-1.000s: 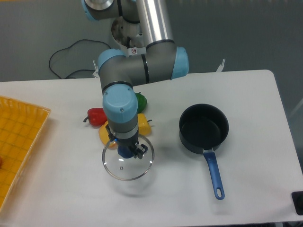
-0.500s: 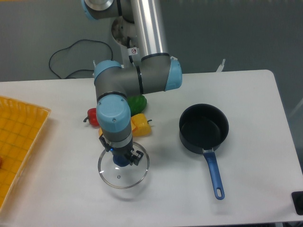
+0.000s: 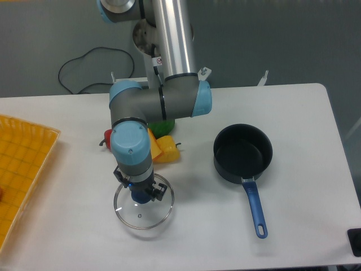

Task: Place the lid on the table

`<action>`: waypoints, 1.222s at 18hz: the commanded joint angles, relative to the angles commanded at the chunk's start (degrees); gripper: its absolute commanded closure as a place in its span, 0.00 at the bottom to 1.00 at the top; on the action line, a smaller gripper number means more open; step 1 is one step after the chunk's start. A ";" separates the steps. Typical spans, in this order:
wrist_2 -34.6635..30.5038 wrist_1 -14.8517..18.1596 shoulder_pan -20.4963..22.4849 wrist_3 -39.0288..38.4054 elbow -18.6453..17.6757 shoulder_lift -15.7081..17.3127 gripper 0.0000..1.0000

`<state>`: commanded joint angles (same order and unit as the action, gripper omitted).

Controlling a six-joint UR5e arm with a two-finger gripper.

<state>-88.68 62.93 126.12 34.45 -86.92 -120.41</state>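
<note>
Camera view gives us the lid [image 3: 144,206], a clear glass disc with a thin metal rim, a small steam hole and a blue knob, low over the table [image 3: 293,113] toward its front edge, the gripper [image 3: 139,193] clamped on the knob. Since the earlier frame we have carried it left and nearer the front edge, farther from the saucepan [image 3: 243,155]. White tabletop lies open left of the lid, up to the yellow tray [image 3: 22,169]

Red pepper [image 3: 108,137] half behind arm
</note>
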 joint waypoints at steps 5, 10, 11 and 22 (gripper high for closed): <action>0.09 0.00 0.00 0.00 0.00 -0.18 0.55; 0.00 0.00 0.00 0.35 -0.09 -0.70 0.55; 0.00 0.00 0.00 0.35 -0.09 -0.96 0.55; -0.18 0.00 -0.09 0.53 -0.17 -1.41 0.53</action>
<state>-88.86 62.93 126.04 34.98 -87.10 -121.82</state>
